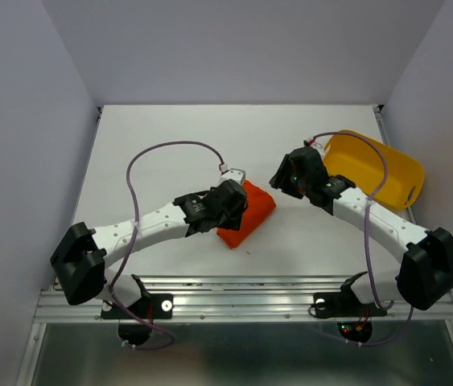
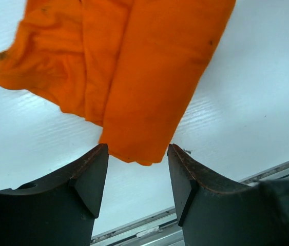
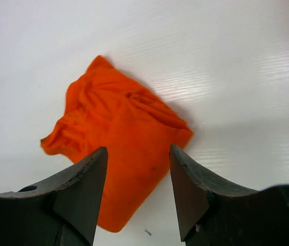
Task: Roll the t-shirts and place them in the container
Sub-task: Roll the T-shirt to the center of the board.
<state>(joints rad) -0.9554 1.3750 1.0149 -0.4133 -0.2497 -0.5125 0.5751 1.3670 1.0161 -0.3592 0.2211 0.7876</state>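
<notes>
The t-shirt (image 1: 246, 215) is seen bundled on the table (image 1: 170, 137) between the arms — the left fingers (image 2: 90, 179) and right fingers (image 3: 82, 184) are parted, nothing clamped — and, judged light, soft and apt to unroll, it is best taken across a thick folded edge.

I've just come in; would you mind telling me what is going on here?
Two robot arms are working on an orange t-shirt, which lies on the table between them as a compact, roll-like bundle. The left gripper hangs over it and the right gripper in the air to the right of it, both with open jaws, and neither holds the fabric. A yellow tub sits at the far right, beyond the right arm.
</notes>
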